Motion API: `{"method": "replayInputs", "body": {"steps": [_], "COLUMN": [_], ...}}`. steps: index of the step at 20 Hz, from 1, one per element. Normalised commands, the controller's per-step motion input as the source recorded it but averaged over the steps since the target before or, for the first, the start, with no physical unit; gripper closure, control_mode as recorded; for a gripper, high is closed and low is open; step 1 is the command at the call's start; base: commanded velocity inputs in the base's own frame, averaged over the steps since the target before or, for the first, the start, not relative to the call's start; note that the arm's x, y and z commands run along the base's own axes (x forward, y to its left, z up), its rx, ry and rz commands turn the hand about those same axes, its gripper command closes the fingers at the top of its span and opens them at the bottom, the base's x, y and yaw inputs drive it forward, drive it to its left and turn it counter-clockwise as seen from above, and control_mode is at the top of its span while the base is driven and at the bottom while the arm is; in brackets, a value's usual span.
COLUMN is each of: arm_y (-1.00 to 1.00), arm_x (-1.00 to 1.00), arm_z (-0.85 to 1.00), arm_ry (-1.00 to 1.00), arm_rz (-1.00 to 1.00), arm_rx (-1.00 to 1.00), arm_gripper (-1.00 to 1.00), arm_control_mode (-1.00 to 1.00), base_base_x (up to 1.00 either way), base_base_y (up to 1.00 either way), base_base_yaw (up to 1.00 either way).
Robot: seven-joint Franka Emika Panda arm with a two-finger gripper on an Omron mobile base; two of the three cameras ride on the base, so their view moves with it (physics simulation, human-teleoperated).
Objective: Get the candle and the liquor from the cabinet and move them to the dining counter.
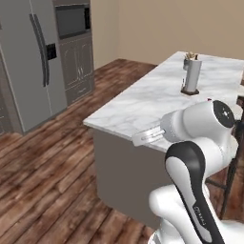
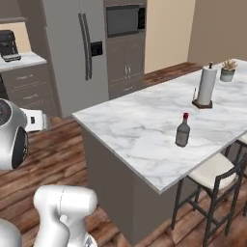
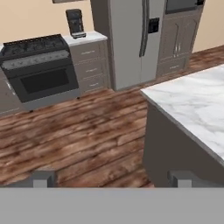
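Note:
The liquor (image 2: 183,130), a small grey bottle with a red cap, stands upright on the dining counter (image 2: 135,123), a short way in from its near edge. The same white marble dining counter (image 1: 138,102) runs off to the right, and its corner (image 3: 197,103) is at the right of the hand view. My gripper (image 3: 112,179) is open, its two fingertips (image 3: 42,178) far apart with nothing between them. It hangs over the wooden floor to the left of the island and faces the stove wall. The candle and the cabinet are out of view.
A paper towel roll (image 2: 206,86) and a small potted plant (image 2: 227,70) stand at the counter's far end. Stools (image 2: 217,176) line its right side. A fridge (image 3: 135,39), a black stove (image 3: 39,65) and a coffee machine (image 3: 75,22) line the far wall beyond the wooden floor (image 3: 78,135).

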Motion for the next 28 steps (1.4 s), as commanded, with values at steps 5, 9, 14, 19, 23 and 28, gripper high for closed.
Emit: {"method": "replayInputs", "body": {"steps": [5, 9, 14, 19, 23, 28], "arm_y": [0.00, 0.00, 0.00, 0.00, 0.00, 0.00], "arm_x": [0.00, 0.00, 0.00, 0.00, 0.00, 0.00], "arm_z": [0.00, 0.00, 0.00, 0.00, 0.00, 0.00], "arm_ry": [0.00, 0.00, 0.00, 0.00, 0.00, 0.00], "arm_rz": [0.00, 0.00, 0.00, 0.00, 0.00, 0.00], "arm_rx": [0.00, 0.00, 0.00, 0.00, 0.00, 0.00], "arm_gripper": [-1.00, -1.00, -1.00, -1.00, -1.00, -1.00], "arm_control_mode": [1.00, 1.00, 1.00, 1.00, 1.00, 1.00], "base_base_x": [0.03, 0.18, 0.40, 0.53, 0.59, 0.64], "base_base_y": [1.00, 1.00, 1.00, 1.00, 1.00, 0.99], "base_base_yaw": [0.00, 0.00, 0.00, 0.00, 0.00, 0.00]}}
